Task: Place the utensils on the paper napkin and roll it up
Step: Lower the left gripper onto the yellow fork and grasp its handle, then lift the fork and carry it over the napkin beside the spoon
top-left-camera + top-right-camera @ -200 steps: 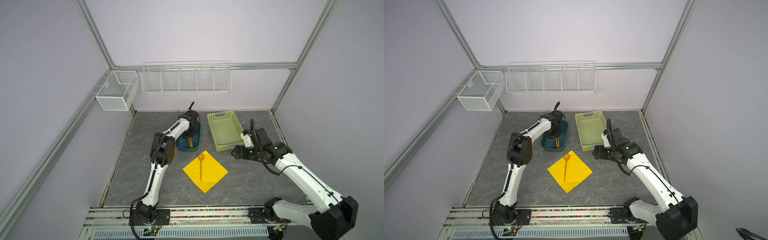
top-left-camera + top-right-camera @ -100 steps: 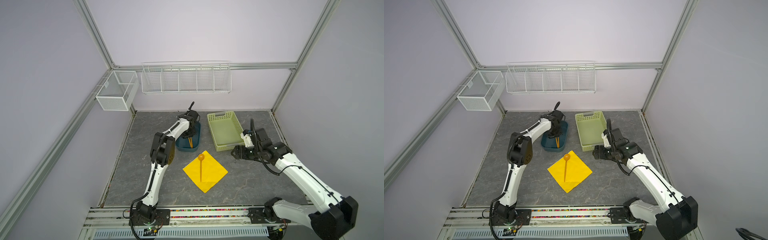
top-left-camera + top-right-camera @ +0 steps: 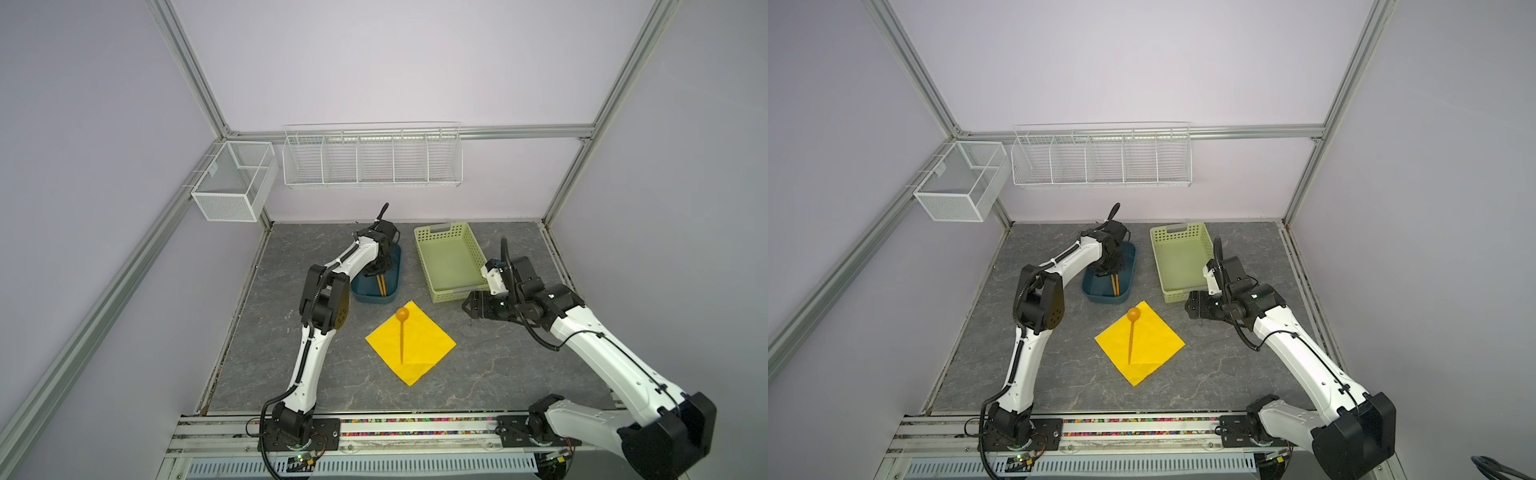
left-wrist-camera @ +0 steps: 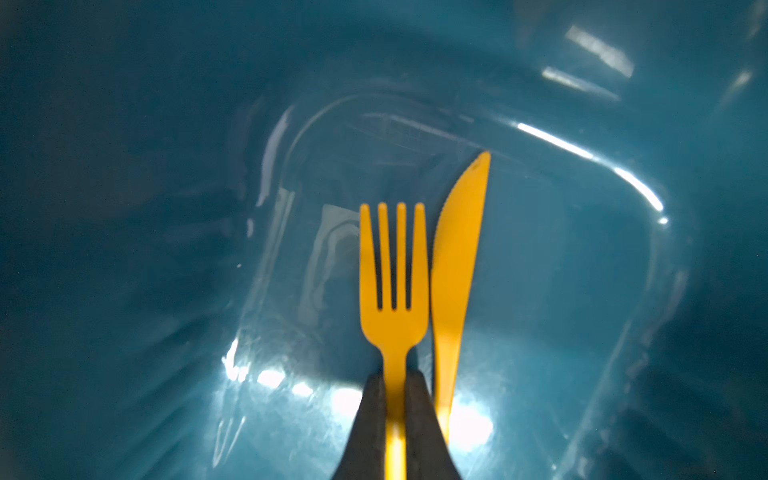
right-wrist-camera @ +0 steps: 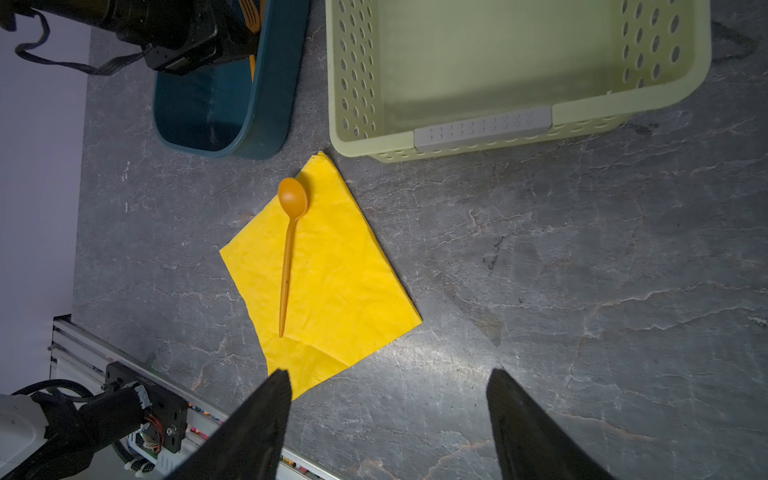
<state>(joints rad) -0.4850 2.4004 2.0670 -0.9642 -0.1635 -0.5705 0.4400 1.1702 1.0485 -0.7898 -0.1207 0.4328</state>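
Note:
The yellow paper napkin [image 3: 410, 341] [image 3: 1139, 340] [image 5: 324, 266] lies flat mid-table, a corner toward the back. An orange spoon [image 3: 402, 332] [image 3: 1132, 332] [image 5: 289, 249] rests on it, bowl at the back corner. The fork [image 4: 393, 291] and the knife [image 4: 455, 274] lie side by side in the dark blue tub [image 3: 376, 293] [image 3: 1109, 291] [image 4: 166, 208]. My left gripper [image 4: 394, 382] [image 3: 379, 272] reaches down into the tub, shut on the fork's handle. My right gripper [image 5: 388, 378] [image 3: 467, 311] hovers open and empty, right of the napkin.
A pale green perforated basket [image 3: 451, 262] [image 3: 1181, 259] [image 5: 519, 70] stands empty beside the tub, just behind the right gripper. White wire baskets [image 3: 372, 156] hang on the back and left walls. The aluminium rail [image 3: 374, 428] runs along the front edge.
The left gripper's jaws have closed onto the fork's handle inside the tub. Both arms and everything on the table stay where they were.

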